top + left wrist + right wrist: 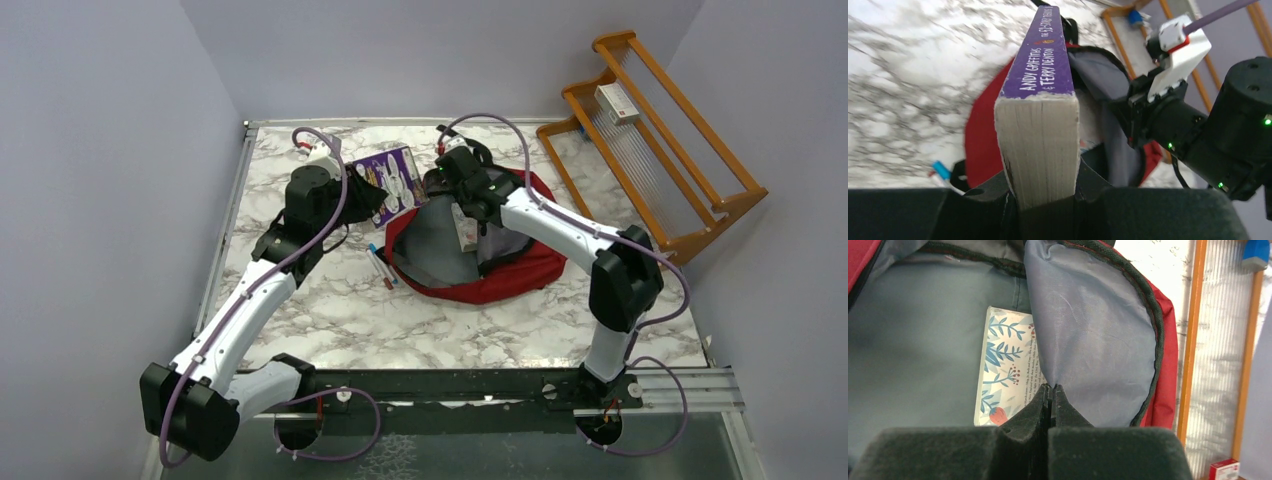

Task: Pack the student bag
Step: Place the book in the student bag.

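Two arms lean in over the marble table (330,320), wooden rack (700,190) off at the far right, and the student bag (500,280) lies open mid-table, grey lining showing inside the red shell; right gripper (1050,392) is pinched tight on a fold of that lining at the flap, left gripper (1043,200) is clamped on a purple paperback (1040,70), spine up, just beside the bag's mouth; a floral-covered book (1003,370) lies inside, pens (380,265) rest by the bag's left edge
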Robot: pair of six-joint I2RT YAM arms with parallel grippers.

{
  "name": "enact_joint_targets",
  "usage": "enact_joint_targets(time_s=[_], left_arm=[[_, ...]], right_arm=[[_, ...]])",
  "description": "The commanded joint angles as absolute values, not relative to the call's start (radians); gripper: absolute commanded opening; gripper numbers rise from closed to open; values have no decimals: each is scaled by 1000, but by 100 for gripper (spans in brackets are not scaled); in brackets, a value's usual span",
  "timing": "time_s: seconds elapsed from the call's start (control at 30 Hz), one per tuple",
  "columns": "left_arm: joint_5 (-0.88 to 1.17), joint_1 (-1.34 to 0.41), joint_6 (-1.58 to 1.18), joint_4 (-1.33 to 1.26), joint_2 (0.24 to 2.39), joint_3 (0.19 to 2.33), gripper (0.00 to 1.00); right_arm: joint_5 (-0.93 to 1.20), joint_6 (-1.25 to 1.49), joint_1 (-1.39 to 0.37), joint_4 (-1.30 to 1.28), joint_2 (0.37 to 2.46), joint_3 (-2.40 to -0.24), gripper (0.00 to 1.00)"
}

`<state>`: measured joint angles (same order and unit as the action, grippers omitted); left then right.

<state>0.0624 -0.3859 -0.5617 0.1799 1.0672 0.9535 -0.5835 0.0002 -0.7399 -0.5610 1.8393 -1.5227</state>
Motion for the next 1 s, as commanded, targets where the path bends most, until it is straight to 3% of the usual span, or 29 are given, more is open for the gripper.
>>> enact_joint_targets(time_s=[0.0, 0.3, 0.97], left_arm=[[238, -384, -818, 124, 1079, 968, 0], [359, -388, -1069, -28, 1144, 881, 0], [459, -405, -1117, -195, 1447, 992, 0]], right_arm=[[-471, 68, -704, -489, 1761, -1510, 1], [-444, 75, -684, -464, 1716, -1509, 1], [-379, 83, -684, -383, 1638, -1454, 1]])
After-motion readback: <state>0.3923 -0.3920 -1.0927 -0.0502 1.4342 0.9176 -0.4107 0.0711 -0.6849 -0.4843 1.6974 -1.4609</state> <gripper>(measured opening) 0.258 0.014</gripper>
